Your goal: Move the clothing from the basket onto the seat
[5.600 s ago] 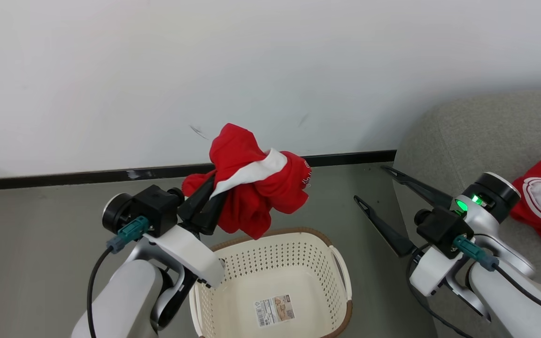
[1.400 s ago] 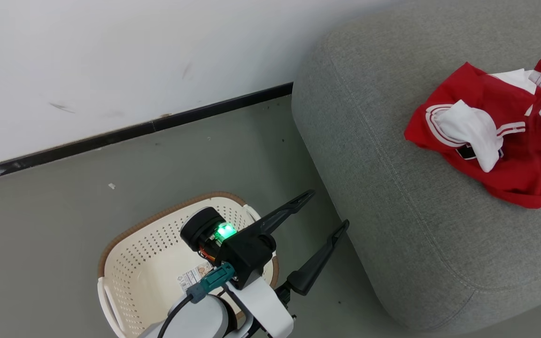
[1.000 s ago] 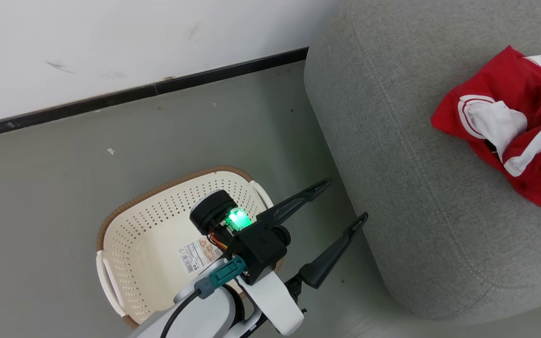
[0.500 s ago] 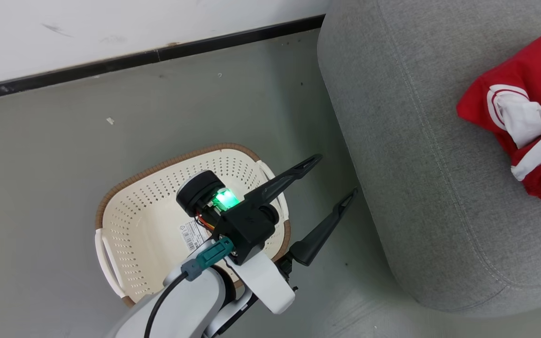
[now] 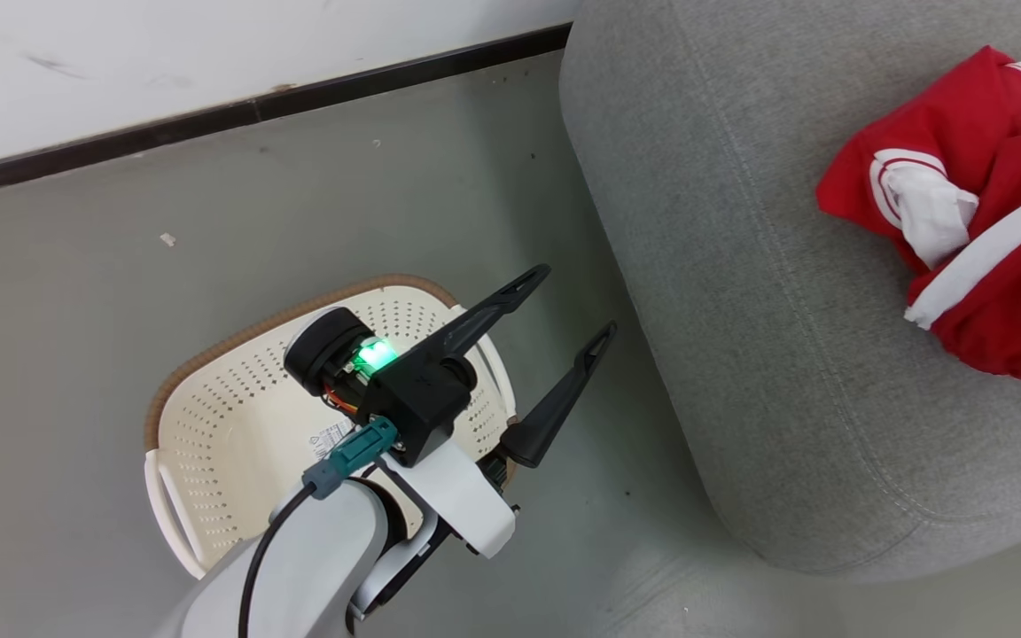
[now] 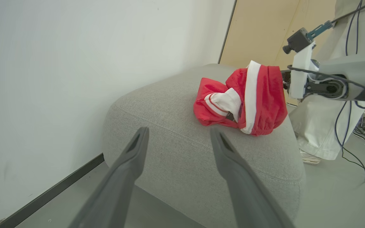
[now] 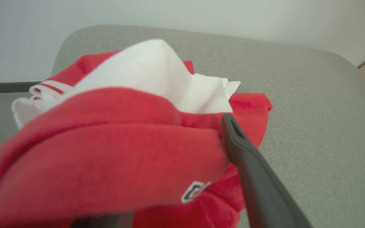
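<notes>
Currently the clothing [image 5: 1007, 319] is lying bunched on the seat [image 5: 723, 266], draping over the spread right gripper [image 7: 182, 133], while the left gripper [image 5: 572, 301] is hovering splayed, well apart.

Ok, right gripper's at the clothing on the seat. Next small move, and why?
Probably ease the right gripper back and up, slowly: its jaws look open and the clothing lies on the seat, but red cloth drapes across it and might drag along. What shows of the basket looks empty.
</notes>
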You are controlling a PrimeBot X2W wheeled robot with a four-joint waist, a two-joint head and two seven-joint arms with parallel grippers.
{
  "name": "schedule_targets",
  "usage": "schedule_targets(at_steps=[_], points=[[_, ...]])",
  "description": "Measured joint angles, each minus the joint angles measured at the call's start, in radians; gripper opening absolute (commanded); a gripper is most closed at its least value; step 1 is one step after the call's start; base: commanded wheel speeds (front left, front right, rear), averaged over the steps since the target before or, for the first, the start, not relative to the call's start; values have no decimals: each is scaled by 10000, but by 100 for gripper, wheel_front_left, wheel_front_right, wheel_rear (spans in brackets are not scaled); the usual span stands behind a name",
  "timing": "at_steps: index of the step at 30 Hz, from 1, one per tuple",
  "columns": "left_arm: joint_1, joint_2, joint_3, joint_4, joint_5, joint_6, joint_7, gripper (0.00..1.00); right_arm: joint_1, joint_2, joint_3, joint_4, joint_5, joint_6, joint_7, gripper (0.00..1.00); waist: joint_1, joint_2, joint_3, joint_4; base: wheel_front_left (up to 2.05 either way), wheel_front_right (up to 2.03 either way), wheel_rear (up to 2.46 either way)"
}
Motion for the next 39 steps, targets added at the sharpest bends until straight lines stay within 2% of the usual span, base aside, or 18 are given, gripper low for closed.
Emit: schedule_targets(at_steps=[15,24,33,39], points=[[186,297,483,550,-431,100,-251,100,1813,159,-134,-1091,-48,0,-98,100,0,0,-518,-893,0,0,0],[586,359,706,723,-608,234,-376,100,2914,31,-855,-2199,-107,0,-100,100,0,0,-917,-1467,0,0,0],[830,401,1175,757,-723,487,-711,100,2993,-123,-1154,-3618,-111,0,-100,100,0,0,-1314,-1860,0,0,0],[1129,451,1605,788,-815,830,-1072,100,2976,272,-821,-4399,-531,0,-100,100,0,1,-1642,-1754,0,0,0]])
